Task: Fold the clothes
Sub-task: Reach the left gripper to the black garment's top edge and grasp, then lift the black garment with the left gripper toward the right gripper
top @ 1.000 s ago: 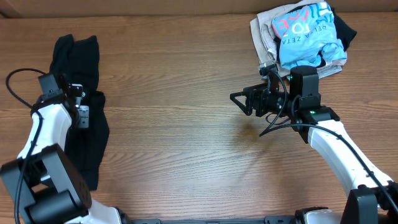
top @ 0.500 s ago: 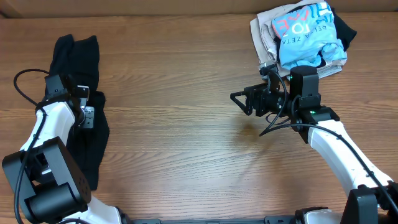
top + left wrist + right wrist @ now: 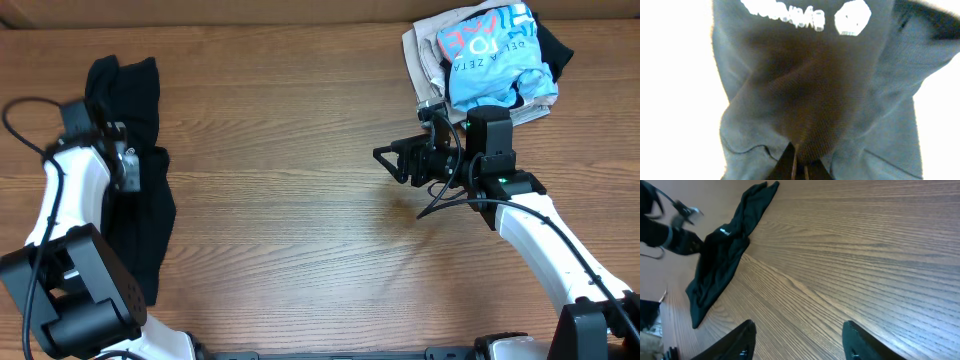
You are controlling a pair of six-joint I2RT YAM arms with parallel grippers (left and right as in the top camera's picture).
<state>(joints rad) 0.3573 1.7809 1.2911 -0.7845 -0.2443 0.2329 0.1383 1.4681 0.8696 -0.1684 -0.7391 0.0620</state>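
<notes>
The left end effector [image 3: 799,167] has just pinched shut on a ridge of the black shirt [image 3: 140,215]; a moment ago its jaws stood apart above the cloth. In the wrist view the fabric bunches up into the tips, the white logo [image 3: 852,17] beyond. The shirt lies crumpled in a long strip at the bench's [image 3: 300,250] left edge, so this grip likely starts the spreading-out. The right end effector [image 3: 395,160] hovers mid-bench, jaws open and empty, slightly narrower than before, near a pile of other garments [image 3: 490,55].
</notes>
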